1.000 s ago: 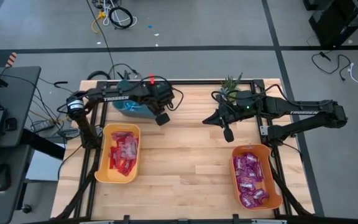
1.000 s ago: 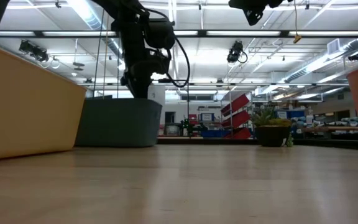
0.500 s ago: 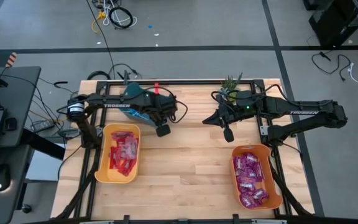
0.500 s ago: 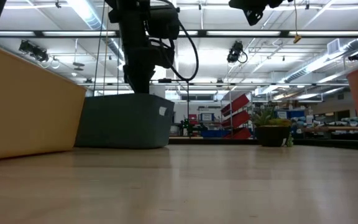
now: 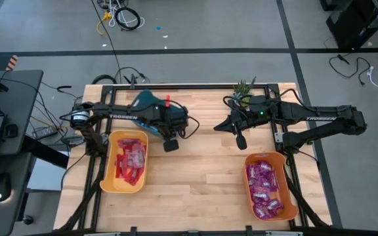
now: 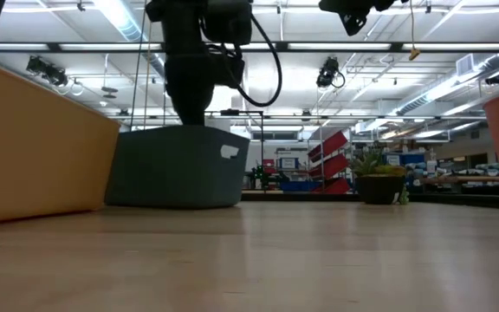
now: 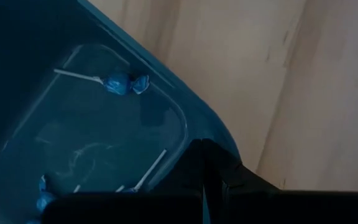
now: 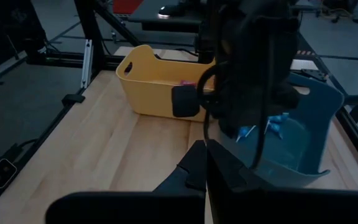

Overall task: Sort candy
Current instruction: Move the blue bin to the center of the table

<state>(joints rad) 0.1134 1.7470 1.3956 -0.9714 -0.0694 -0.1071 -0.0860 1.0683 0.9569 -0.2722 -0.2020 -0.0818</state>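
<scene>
A teal bin (image 5: 146, 105) stands at the table's far left, and blue lollipops (image 7: 122, 83) lie on its floor. My left gripper (image 5: 170, 144) points steeply down at the bin's near right corner, fingers shut (image 7: 207, 163). Red packets (image 5: 130, 160) fill the yellow bin (image 5: 112, 164) at the near left. Purple packets (image 5: 262, 187) fill the orange bin (image 5: 249, 190) at the near right. My right gripper (image 5: 242, 142) hangs shut above the table's far middle, touching nothing. My left gripper meets the teal bin at the corner of its rim (image 7: 229, 146), coming from above and pointing steeply down. The shut fingers (image 7: 194, 165) hide the place of contact, so I cannot tell whether they pinch the wall or press against it. The bin rests on the table.
A small potted plant (image 5: 243, 88) stands at the far edge, beside the right arm. Bare wood (image 5: 195, 177) lies between the yellow and orange bins. The table's metal frame (image 5: 287, 141) runs along its sides.
My left gripper has swung toward the table's near edge, staying shut. The teal bin has gone with it: it has slid and turned on the table, and its right end now reaches farther right in the low view, showing its handle hole.
</scene>
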